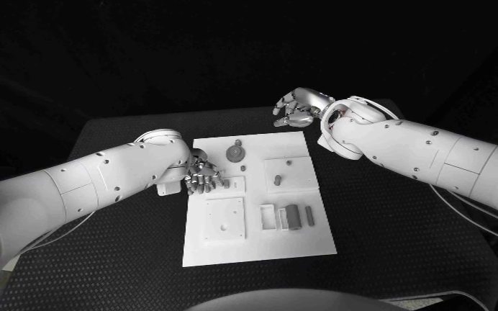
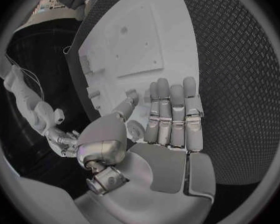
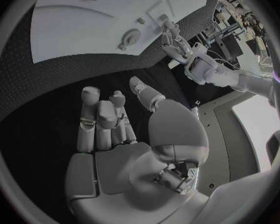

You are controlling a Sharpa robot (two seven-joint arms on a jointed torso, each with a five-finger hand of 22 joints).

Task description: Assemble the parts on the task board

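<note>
- Black table [image 1: 124,253] is carrying the white task board [image 1: 254,242] at its middle.
- I'm seeing the left hand [image 1: 202,176] hovering at the board's left edge, fingers straight, grasping nothing.
- Right hand [image 1: 299,106] is hanging beyond the board's far right corner, released, empty.
- Grey parts [image 1: 293,217] are lying near the board's right edge.

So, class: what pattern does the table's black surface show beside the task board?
A fine raised diamond-grid texture on the table, clearest in the left wrist view.
</note>
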